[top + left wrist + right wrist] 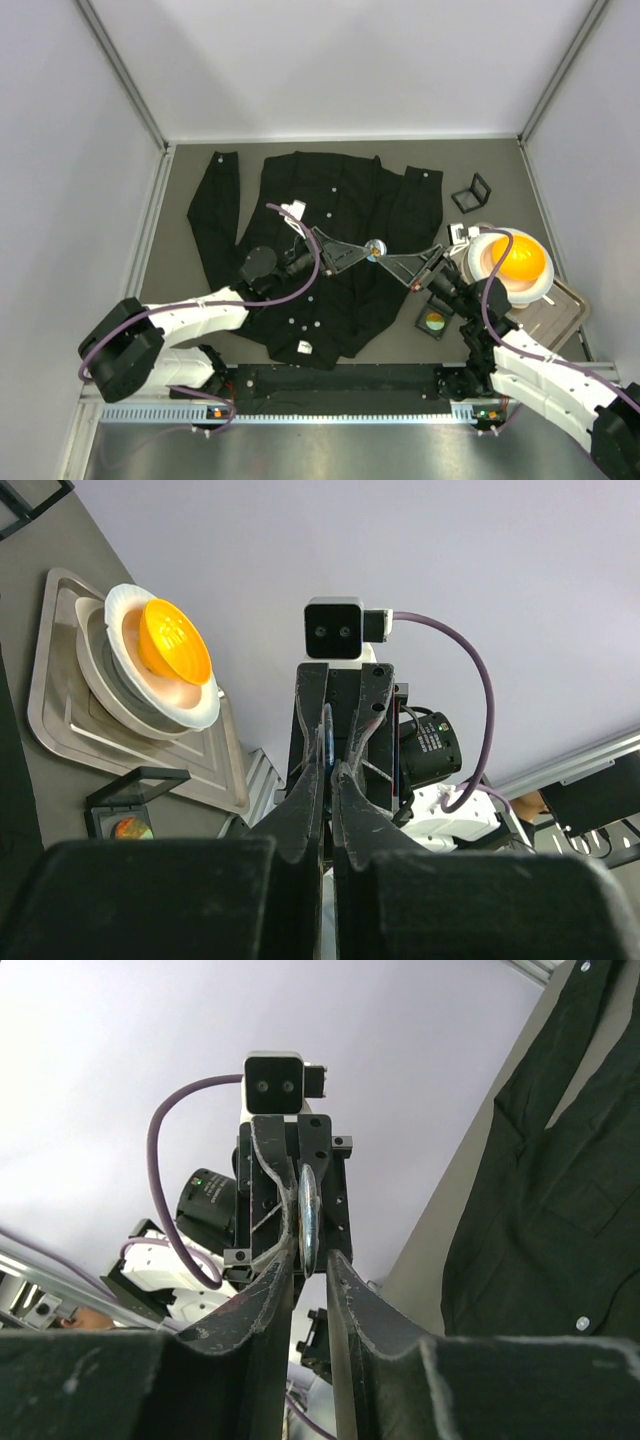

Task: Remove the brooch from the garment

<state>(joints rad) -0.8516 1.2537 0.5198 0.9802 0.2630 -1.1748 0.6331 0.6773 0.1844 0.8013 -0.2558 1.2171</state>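
The garment, a black button-up shirt point(300, 205), lies spread flat on the grey table; it also shows in the right wrist view point(560, 1160). The brooch point(376, 249), a small round silver disc, is held in the air above the shirt's right half, where both grippers meet tip to tip. My left gripper point(363, 252) comes from the left, its fingers almost closed on the brooch's thin edge point(327, 742). My right gripper point(391, 256) comes from the right; in its wrist view the edge-on disc point(308, 1215) stands between its fingertips, touching one and apart from the other.
An orange bowl point(520, 260) sits on a white plate on a metal tray point(562, 312) at the right; the bowl also shows in the left wrist view point(172, 640). A small black box with a coloured disc point(433, 322) lies by the tray. A black frame point(472, 192) lies behind.
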